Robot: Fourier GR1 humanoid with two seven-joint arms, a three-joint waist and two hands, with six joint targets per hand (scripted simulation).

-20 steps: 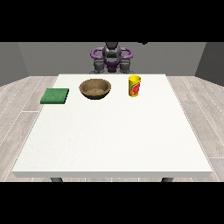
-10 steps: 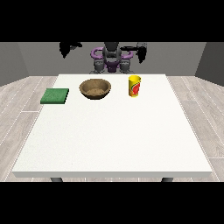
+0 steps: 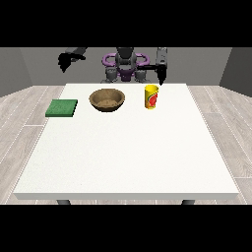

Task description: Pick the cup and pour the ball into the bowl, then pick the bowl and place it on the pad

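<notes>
The large white bench [image 3: 126,147] carries everything along its far edge, close to the robot. The round brown wooden bowl [image 3: 107,99] sits mid-left, with the flat green square pad [image 3: 62,108] well apart to its left. The yellow cup with a red mark [image 3: 151,96] stands upright just right of the bowl, long axis vertical, mouth up; the ball is not visible.

The step in hand appears to be reaching for the cup. The hand at the view's right [image 3: 161,74] hangs just above and behind it; whether its fingers are spread I cannot tell. It should come down beside the cup's wall, not onto the rim, and keep it upright until over the bowl. The hand at the view's left [image 3: 64,61] is raised off the bench's corner, fingers unreadable.
</notes>
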